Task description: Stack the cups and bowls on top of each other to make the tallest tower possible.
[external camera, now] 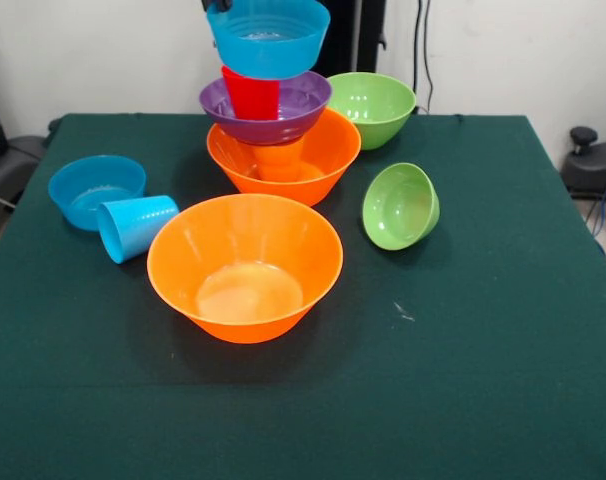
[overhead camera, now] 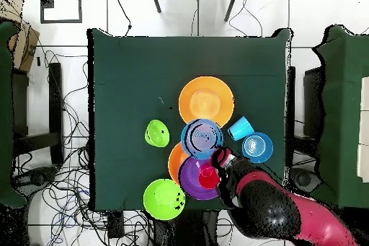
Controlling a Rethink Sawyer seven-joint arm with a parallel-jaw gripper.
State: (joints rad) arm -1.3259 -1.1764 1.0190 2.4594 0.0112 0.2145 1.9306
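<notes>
Blue bowl (external camera: pixel 269 36) held up beside tower (external camera: pixel 275 125), pincer (external camera: pixel 219 5) at its rim

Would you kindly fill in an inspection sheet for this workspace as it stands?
Surface: dark green cloth table, a small white fleck on it.
Job's things: tower of large orange bowl, orange cup, purple bowl, red cup; small blue plastic bowl held in the hand; spare large orange bowl; light blue cup lying on its side against a blue bowl; small green bowl tilted.
Clutter: nothing seen.
Hand: at held bowl's rim.
Cables: many on the floor.
Surroundings: white wall.
</notes>
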